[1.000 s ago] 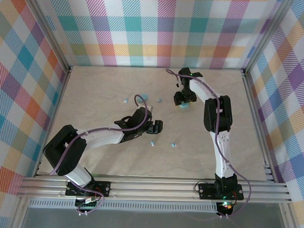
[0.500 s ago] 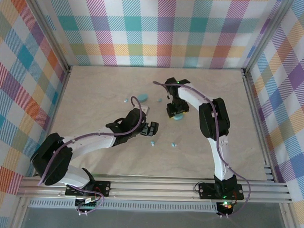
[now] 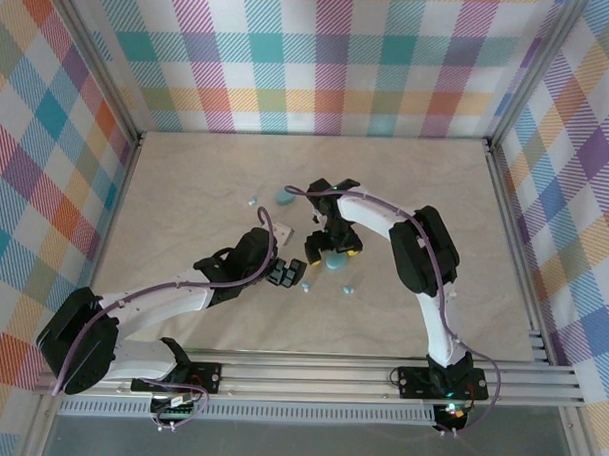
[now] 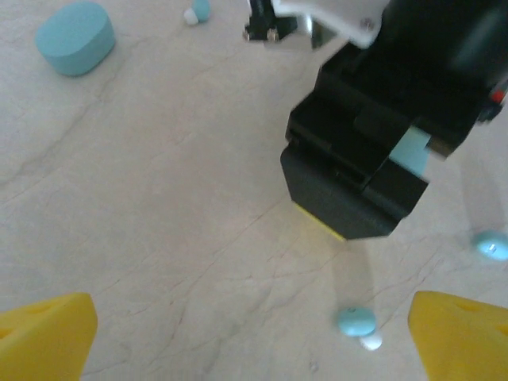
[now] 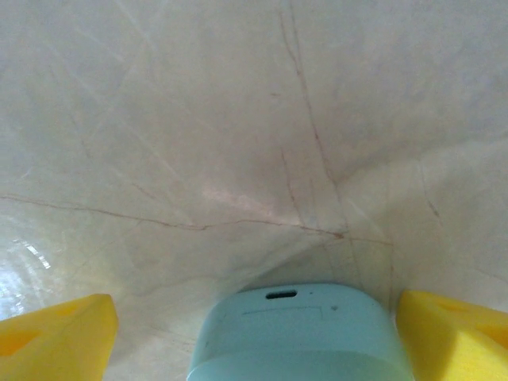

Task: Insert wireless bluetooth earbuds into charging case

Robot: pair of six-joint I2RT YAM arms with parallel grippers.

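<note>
The table (image 3: pixel 176 184) is fenced by plaid walls (image 3: pixel 47 159) on three sides, with an aluminium rail (image 3: pixel 309 372) along the near edge. Its left third lies bare, so there is free room toward that wall. The left arm reaches low from its base to the middle, where the left gripper (image 3: pixel 285 275) hangs with its yellow fingers (image 4: pixel 44 333) spread wide, holding nothing. Toward the back lie one earbud (image 3: pixel 251 200) and, just beside it, a second case (image 3: pixel 283 196).

Just right of the left gripper lies an earbud (image 3: pixel 304 285), near its fingertips. Another earbud (image 3: pixel 348 289) lies further right, apart from it. Just behind these, the right gripper (image 3: pixel 332 253) points down with the charging case (image 5: pixel 302 333) between its parted fingers (image 5: pixel 456 337). A gap shows on one side of the case. The two grippers stand close, with little room between them. Right of the right arm the table is bare to the wall.

A second ago the right gripper stood farther back and to the right. It has come forward and left with the case. The left gripper has drawn back toward the near edge, and its elbow has sunk toward the left corner.
</note>
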